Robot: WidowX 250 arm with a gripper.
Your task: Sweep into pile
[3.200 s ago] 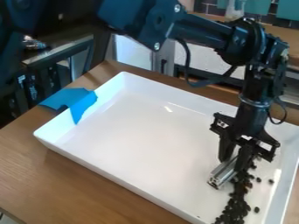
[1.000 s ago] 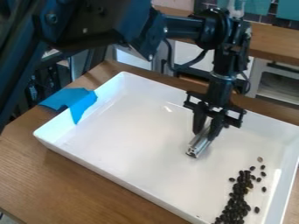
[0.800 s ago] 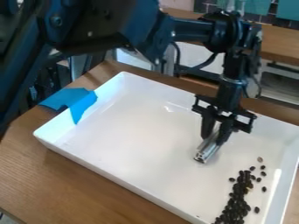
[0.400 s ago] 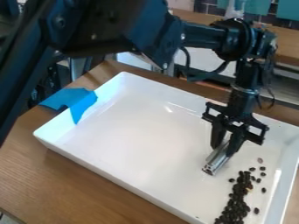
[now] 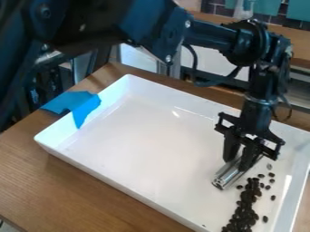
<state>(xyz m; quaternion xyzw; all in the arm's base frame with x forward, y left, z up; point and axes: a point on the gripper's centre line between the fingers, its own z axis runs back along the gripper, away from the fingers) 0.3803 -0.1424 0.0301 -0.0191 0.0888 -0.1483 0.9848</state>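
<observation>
My gripper point(image 5: 235, 165) hangs over the right part of the white tray point(image 5: 139, 140), shut on a short metal bar point(image 5: 226, 176). The bar slants, its near end pointing down and left. Just right of and below the bar, dark beans point(image 5: 244, 209) lie in a narrow heap running toward the tray's near right corner. Several loose beans lie along the right side of the heap and above it. Whether the bar touches the tray floor, I cannot tell.
Blue tape point(image 5: 77, 105) is stuck over the tray's left rim. The tray's raised walls surround the work area on a wooden table point(image 5: 79, 190). Beyond the table's far edge stand a cabinet and a wooden counter.
The gripper with the bar was over the beans at first, then farther up and left. Since then it has come right and down, close beside the heap again. Some beans have shifted slightly.
</observation>
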